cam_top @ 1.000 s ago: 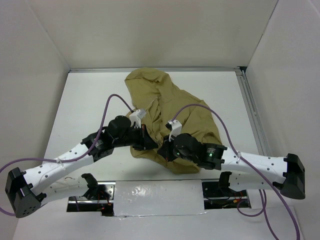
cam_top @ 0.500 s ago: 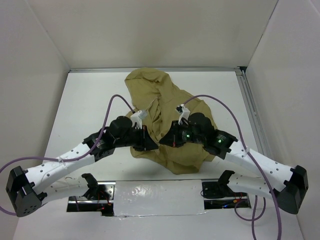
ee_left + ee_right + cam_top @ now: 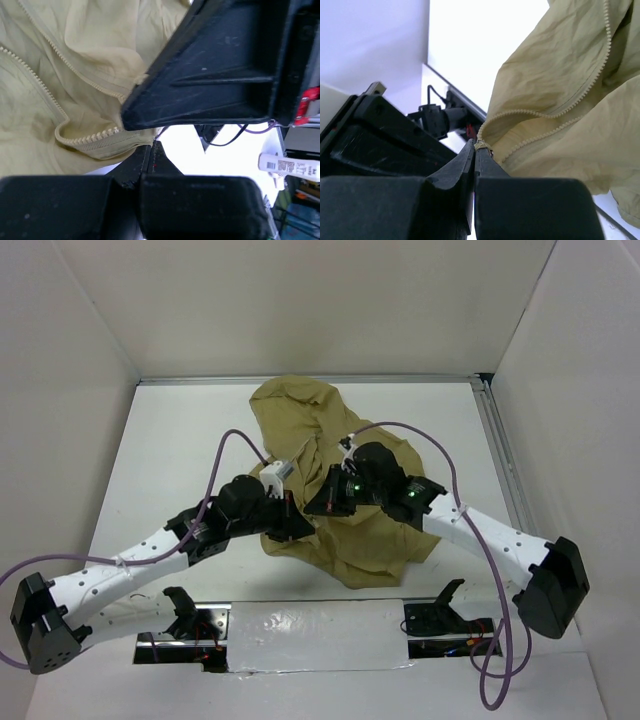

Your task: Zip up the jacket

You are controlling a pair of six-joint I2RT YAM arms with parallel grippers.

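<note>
The khaki jacket (image 3: 300,410) lies crumpled in the middle of the table, its front open and its zipper teeth (image 3: 90,137) curling along the edge. My left gripper (image 3: 296,526) is shut at the jacket's near left edge, its jaws pressed together with fabric at their tips (image 3: 150,146). My right gripper (image 3: 318,504) sits just to its right. It is shut on a small tan tab at the end of the zipper (image 3: 480,145), with the zipper teeth (image 3: 560,105) running up and right from it. The two grippers almost touch.
White walls enclose the table on three sides, with a metal rail (image 3: 505,470) along the right edge. Purple cables (image 3: 225,445) arc above both arms. A foil-covered strip (image 3: 310,635) lies at the near edge between the bases.
My right arm has swung its wrist up and away from the near edge, drawing the gripper along the jacket front. The jacket's near right part has shifted. My left gripper has hardly moved.
</note>
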